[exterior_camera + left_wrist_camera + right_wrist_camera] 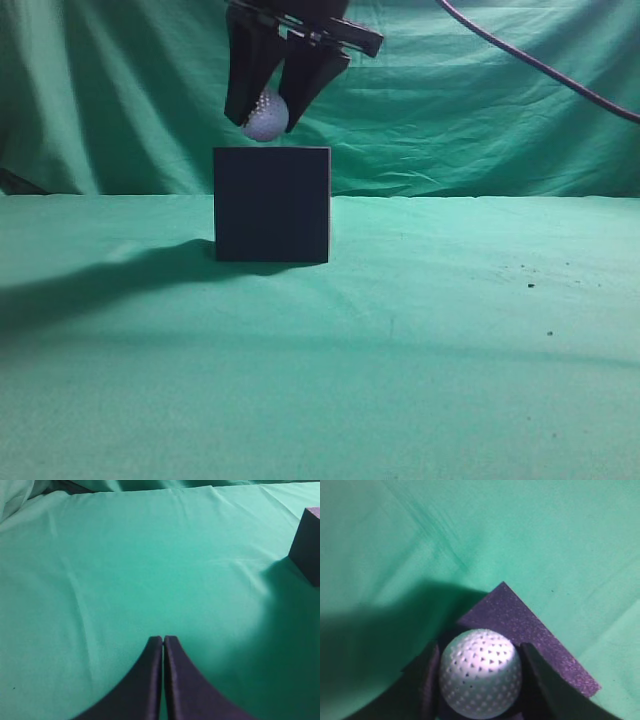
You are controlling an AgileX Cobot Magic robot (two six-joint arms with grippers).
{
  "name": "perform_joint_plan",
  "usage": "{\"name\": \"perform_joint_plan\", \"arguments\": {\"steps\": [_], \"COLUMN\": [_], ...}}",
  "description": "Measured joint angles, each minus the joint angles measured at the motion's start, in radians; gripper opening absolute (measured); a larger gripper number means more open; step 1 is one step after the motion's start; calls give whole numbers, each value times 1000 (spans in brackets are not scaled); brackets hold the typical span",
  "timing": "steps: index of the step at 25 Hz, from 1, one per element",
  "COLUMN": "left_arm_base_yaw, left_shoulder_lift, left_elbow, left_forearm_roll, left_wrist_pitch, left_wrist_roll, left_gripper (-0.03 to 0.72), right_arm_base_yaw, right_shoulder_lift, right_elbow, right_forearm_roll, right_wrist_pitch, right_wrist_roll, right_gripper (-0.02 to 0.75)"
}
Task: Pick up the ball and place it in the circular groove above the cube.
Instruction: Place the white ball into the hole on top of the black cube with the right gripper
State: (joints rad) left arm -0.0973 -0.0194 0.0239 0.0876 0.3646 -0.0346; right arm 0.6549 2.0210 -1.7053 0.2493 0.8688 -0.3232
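Note:
The dark cube (272,205) stands on the green cloth at the middle of the exterior view. My right gripper (268,112) is shut on the white dimpled ball (266,116) and holds it just above the cube's top, towards its left side. In the right wrist view the ball (480,672) sits between the two fingers (479,680) with the cube's top face (520,625) right beneath it; the groove is hidden. My left gripper (163,641) is shut and empty, high over the cloth, with the cube's corner (307,545) at its far right.
Green cloth (450,340) covers the table and hangs as a backdrop. A black cable (540,65) runs across the upper right. A dark shadow (110,275) lies left of the cube.

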Motion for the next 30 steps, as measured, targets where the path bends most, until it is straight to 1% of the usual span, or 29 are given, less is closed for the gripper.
{"name": "perform_joint_plan", "arguments": {"steps": [6,10,11,14,19,20,21,23,26,29,30], "left_arm_base_yaw": [0,0,0,0,0,0,0,0,0,0,0], "left_shoulder_lift": [0,0,0,0,0,0,0,0,0,0,0], "left_elbow": [0,0,0,0,0,0,0,0,0,0,0], "left_forearm_roll": [0,0,0,0,0,0,0,0,0,0,0], "left_wrist_pitch": [0,0,0,0,0,0,0,0,0,0,0], "left_wrist_roll": [0,0,0,0,0,0,0,0,0,0,0], "left_gripper": [0,0,0,0,0,0,0,0,0,0,0], "right_arm_base_yaw": [0,0,0,0,0,0,0,0,0,0,0], "right_shoulder_lift": [2,18,23,25,29,26,22,11,-4,-25,-35], "right_elbow": [-7,-7,-7,-22,-106,-130,-152,-211,-296,-343,-345], "right_forearm_roll": [-39,-44,-45,-45,-49,-56,-69,-105,-185,-234,-238], "right_wrist_pitch": [10,21,24,26,69,90,119,190,327,370,375], "right_wrist_roll": [0,0,0,0,2,8,22,64,127,162,169], "right_gripper": [311,311,371,464,456,497,482,482,304,98,57]}}
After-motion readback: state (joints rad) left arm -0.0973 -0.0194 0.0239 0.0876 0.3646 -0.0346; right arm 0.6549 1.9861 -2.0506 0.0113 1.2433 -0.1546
